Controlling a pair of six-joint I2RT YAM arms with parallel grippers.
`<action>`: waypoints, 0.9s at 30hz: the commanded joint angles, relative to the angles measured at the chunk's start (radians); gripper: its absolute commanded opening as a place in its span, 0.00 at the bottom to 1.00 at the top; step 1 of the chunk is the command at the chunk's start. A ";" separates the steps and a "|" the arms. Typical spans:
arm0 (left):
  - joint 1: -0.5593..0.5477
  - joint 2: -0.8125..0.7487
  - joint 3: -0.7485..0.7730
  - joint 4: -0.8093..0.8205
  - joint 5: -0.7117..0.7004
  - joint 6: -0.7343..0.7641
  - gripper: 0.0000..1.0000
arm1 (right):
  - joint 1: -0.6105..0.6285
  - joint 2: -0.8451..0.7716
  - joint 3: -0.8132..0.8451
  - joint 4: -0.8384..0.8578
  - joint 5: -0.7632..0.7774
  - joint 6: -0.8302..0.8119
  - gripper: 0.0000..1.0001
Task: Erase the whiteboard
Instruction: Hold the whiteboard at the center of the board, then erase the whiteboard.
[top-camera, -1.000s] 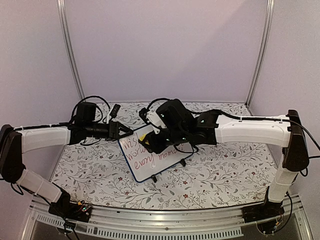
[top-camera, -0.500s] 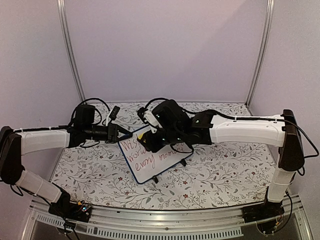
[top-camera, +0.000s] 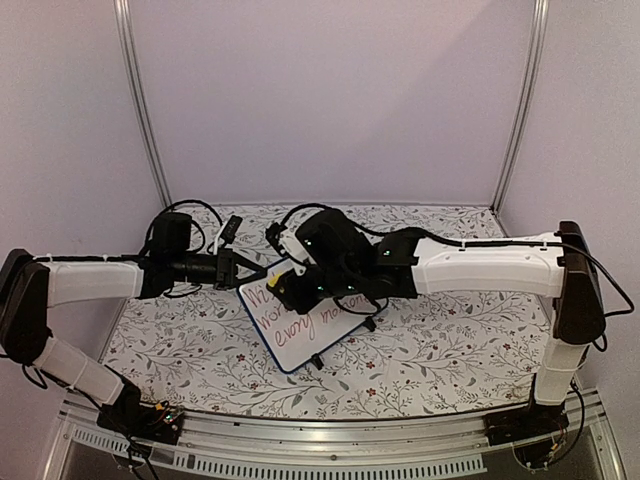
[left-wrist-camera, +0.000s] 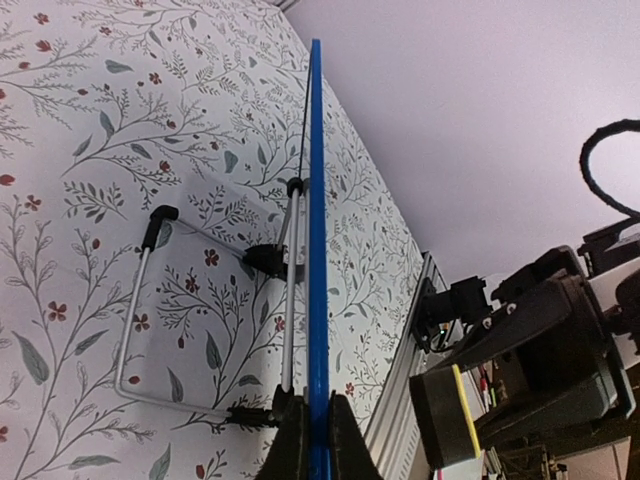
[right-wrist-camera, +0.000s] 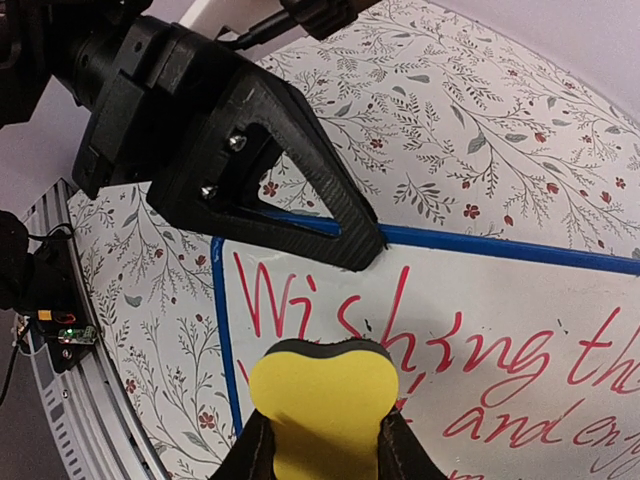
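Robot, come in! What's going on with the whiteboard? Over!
Left gripper shut on whiteboard edge. Right gripper shut on yellow eraser, at the red writing. Words not yet wiped. Nothing blocking.

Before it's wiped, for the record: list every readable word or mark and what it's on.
"Wishing th…": red handwriting, top line of the whiteboard, rest cut off.
"wor… and en…": second line, middle behind the yellow eraser.
"every mo…": third line, rest too blurred.
Nothing else legible.

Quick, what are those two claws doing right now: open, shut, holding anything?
Left gripper: closed on the blue-framed edge of the small rectangular whiteboard.
Right gripper: closed on the yellow foam eraser block.
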 joint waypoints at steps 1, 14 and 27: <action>-0.002 -0.042 0.000 0.025 -0.008 -0.001 0.00 | 0.020 0.039 0.020 0.012 0.033 -0.015 0.18; -0.008 -0.070 0.013 -0.021 -0.073 0.037 0.00 | 0.053 0.144 0.141 -0.030 0.079 -0.036 0.18; -0.015 -0.066 0.015 -0.023 -0.076 0.043 0.00 | 0.057 0.234 0.246 -0.022 0.105 -0.070 0.17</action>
